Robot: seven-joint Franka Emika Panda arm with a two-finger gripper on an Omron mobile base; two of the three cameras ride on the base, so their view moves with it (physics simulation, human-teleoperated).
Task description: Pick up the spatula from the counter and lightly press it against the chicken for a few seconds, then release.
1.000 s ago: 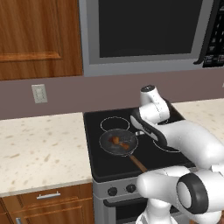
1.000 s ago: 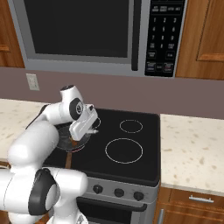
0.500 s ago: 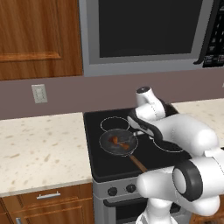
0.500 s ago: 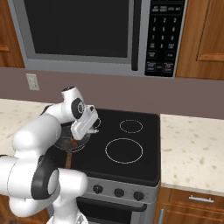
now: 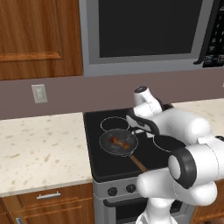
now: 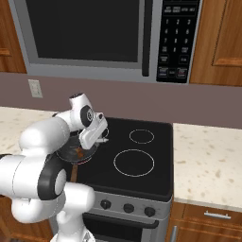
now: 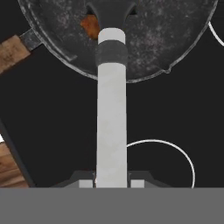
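Holds the spatula (image 7: 111,109) by its grey handle in the closed gripper (image 7: 111,183). Reaches low over the stove (image 7: 57,122) to the pan (image 7: 170,39) on the front left burner. Rests the dark blade inside the pan, against the chicken (image 7: 90,26), covering part of it. Keeps clear of the pan's wooden handle, angled toward the stove's front.

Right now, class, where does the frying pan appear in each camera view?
Left base view: frying pan at centre, on the cooktop.
Right base view: frying pan left of centre, partly behind the arm.
Hand view: frying pan across the top.
Shared landmark: the black cooktop under it.
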